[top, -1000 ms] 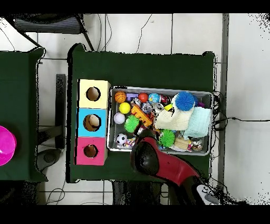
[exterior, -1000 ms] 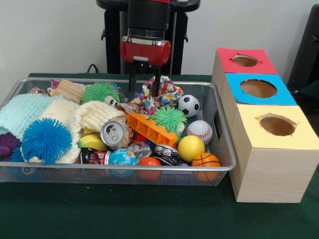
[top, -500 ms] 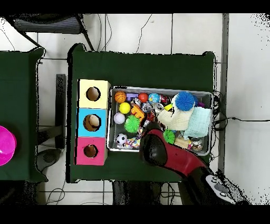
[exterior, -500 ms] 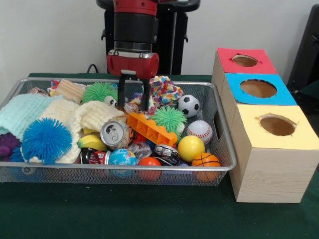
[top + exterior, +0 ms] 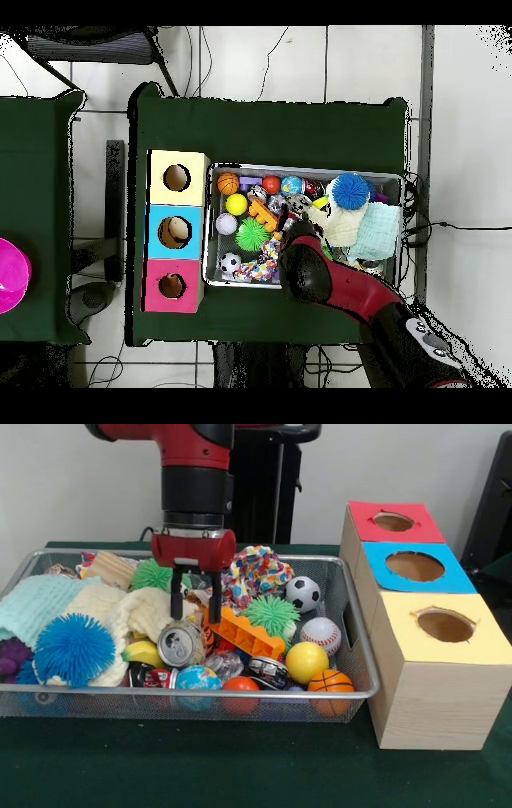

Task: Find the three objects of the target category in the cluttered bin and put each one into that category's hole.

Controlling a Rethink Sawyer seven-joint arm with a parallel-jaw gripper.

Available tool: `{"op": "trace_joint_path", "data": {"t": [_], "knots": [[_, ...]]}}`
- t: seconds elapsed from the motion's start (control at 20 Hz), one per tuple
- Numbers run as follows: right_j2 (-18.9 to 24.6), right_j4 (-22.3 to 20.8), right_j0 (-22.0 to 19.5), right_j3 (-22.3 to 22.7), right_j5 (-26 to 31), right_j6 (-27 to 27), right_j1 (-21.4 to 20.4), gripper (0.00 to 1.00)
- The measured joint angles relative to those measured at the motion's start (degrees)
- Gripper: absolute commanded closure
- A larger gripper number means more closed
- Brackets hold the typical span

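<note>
The wire mesh bin (image 5: 358, 664) is full of toys; it also shows in the overhead view (image 5: 212, 262). The hole (image 5: 393, 522) in the red-topped box is at the far right, and in the overhead view (image 5: 172, 286) at lower left. My gripper (image 5: 195, 616) hangs inside the bin, open and empty. Its two fingers (image 5: 176, 604) stand just behind and above a silver drink can (image 5: 181, 644), beside an orange toy block (image 5: 244, 632). In the overhead view the arm (image 5: 305, 275) covers the gripper.
Around the gripper lie a patterned cloth (image 5: 258, 573), green spiky balls (image 5: 272, 614), a soccer ball (image 5: 303, 594), a baseball (image 5: 321, 634), a yellow ball (image 5: 306, 662), a basketball (image 5: 330, 682) and cream knit cloths (image 5: 152, 610). Blue-topped (image 5: 414, 566) and yellow-topped (image 5: 445, 626) boxes stand beside the red one.
My gripper has moved toward the picture's left and nearer the camera in the front view, from over the patterned cloth to just above the silver can. It stays open.
</note>
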Motion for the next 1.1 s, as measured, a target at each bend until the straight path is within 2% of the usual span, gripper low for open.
{"op": "trace_joint_path", "data": {"t": [0.3, 0.8, 1.1], "knots": [[0.1, -2.4, -2.4, -1.8, 0.0, 0.0, 1.6, 0.0], [0.0, -7.0, -3.2, -3.9, 0.0, 0.0, 2.7, 0.0], [0.0, -7.5, -3.2, -4.0, 0.0, 0.0, 2.8, 0.0]]}}
